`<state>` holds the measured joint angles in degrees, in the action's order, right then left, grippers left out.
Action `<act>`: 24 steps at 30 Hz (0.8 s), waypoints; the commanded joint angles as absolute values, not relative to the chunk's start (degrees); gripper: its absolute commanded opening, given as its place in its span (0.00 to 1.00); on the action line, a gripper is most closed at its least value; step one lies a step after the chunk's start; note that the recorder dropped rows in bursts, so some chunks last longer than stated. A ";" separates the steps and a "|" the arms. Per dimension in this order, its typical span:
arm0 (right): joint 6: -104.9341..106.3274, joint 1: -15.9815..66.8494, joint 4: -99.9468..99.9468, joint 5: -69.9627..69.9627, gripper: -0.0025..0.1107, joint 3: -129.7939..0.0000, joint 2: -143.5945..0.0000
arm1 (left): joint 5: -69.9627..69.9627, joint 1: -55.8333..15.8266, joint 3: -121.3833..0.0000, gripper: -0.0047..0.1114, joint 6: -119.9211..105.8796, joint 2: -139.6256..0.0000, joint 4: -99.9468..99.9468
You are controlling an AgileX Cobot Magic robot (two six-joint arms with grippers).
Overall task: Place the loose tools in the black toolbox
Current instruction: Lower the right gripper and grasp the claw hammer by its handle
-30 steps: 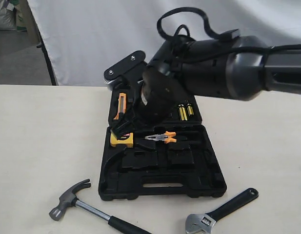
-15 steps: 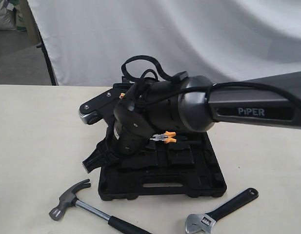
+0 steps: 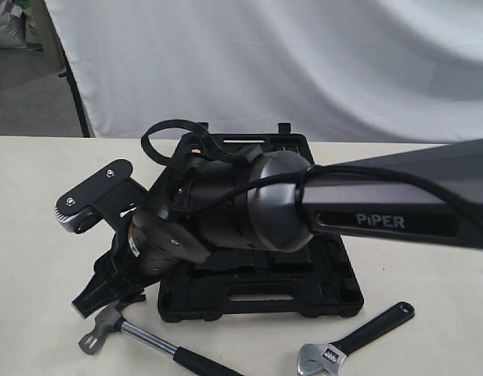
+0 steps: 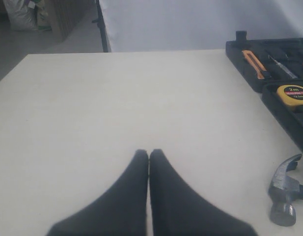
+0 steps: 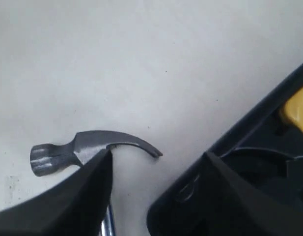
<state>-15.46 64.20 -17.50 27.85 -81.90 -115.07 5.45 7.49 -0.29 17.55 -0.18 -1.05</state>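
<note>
The claw hammer (image 3: 139,334) lies on the table at the front left, its head (image 5: 77,150) close to the black toolbox's (image 3: 261,301) corner. My right gripper (image 3: 108,296) has reached across and hangs open just above the hammer head. One finger (image 5: 87,187) covers the neck, the other (image 5: 225,182) is over the toolbox corner (image 5: 249,147). The adjustable wrench (image 3: 355,341) lies in front of the toolbox on the right. My left gripper (image 4: 149,155) is shut on nothing above bare table, with the hammer head (image 4: 285,189) off to one side. No black tape roll shows.
A yellow tape measure (image 4: 293,92) and an orange-handled knife (image 4: 253,63) sit in the open toolbox (image 4: 239,54). The right arm's bulk (image 3: 264,204) covers most of the case's inside. A white cloth (image 3: 304,63) hangs behind the table.
The right arm has swung from above the toolbox to the left and down, and its open gripper now hangs over the hammer head. Hammer and wrench have not moved.
</note>
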 commanded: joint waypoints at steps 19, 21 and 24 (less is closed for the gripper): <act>-14.91 66.88 -14.39 28.71 0.48 -81.78 -117.97 | 5.03 8.94 -0.44 0.05 17.82 0.00 -1.30; -14.91 66.88 -14.39 29.14 0.48 -81.78 -120.05 | 5.03 8.94 -0.44 0.05 17.82 0.00 -1.30; -14.91 66.88 -13.43 29.97 0.48 -81.78 -122.63 | 5.03 8.94 -0.44 0.05 17.82 0.00 -1.30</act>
